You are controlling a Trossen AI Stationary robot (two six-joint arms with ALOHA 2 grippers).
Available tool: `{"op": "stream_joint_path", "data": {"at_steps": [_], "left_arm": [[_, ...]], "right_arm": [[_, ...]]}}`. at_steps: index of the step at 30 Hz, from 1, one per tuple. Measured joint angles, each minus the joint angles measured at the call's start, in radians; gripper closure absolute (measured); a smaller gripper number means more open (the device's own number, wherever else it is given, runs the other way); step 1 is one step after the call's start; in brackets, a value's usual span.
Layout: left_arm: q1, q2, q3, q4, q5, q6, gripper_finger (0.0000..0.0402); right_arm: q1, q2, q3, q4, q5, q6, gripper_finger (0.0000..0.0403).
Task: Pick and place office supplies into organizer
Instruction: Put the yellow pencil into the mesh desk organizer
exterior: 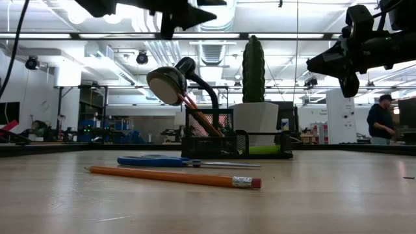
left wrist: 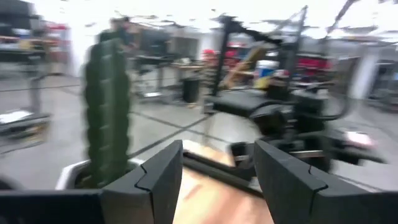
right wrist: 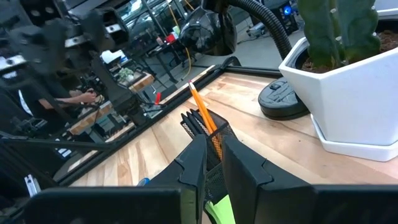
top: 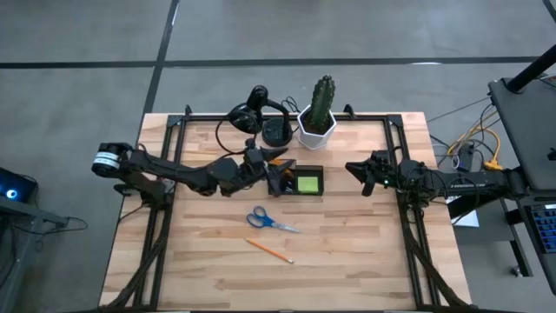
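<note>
The black mesh organizer [top: 295, 180] [exterior: 237, 140] [right wrist: 208, 134] stands at the table's middle. Orange pencils [exterior: 198, 117] [right wrist: 202, 109] lean in its left compartment, and the lime-green sticky pad [top: 307, 183] [exterior: 263, 150] lies in its right one. Blue-handled scissors [top: 269, 220] [exterior: 175, 161] and one orange pencil [top: 268, 250] [exterior: 172, 176] lie flat on the table nearer the front edge. My left gripper [top: 271, 167] [left wrist: 217, 174] hangs open and empty, raised above the organizer's left end. My right gripper [top: 354, 169] [right wrist: 213, 168] is shut and empty, raised to the organizer's right and pointing at it.
A cactus in a white pot [top: 321, 109] [exterior: 253, 68] [left wrist: 109, 106] and a black desk lamp [top: 256, 109] [exterior: 175, 81] stand just behind the organizer. Bare wood [top: 365, 252] lies across the table's front part. A person [exterior: 380, 120] stands far off in the room.
</note>
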Motion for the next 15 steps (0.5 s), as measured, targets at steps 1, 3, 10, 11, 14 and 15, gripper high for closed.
{"op": "stream_joint_path", "data": {"at_steps": [1,3,10,11,14,15], "left_arm": [[-0.001,-0.009,0.000,-0.002,0.027,0.000,0.0221],[-0.006,-0.024,0.001,-0.005,0.069,0.000,0.0221],[-0.015,-0.045,0.109,-0.277,0.241,-0.042,0.0221],[-0.016,-0.045,0.138,-0.371,0.272,-0.058,0.0221],[-0.016,-0.030,0.226,-0.602,0.346,-0.078,0.0221],[-0.016,-0.027,0.248,-0.658,0.367,-0.079,0.0221]], "right_arm": [[0.000,0.000,0.000,0.000,0.000,0.000,0.0360],[0.000,0.000,0.000,0.000,0.000,0.000,0.0360],[0.000,0.000,0.000,0.000,0.000,0.000,0.0360],[0.000,0.000,0.000,0.000,0.000,0.000,0.0360],[0.000,0.000,0.000,0.000,0.000,0.000,0.0360],[0.000,0.000,0.000,0.000,0.000,0.000,0.0360]]}}
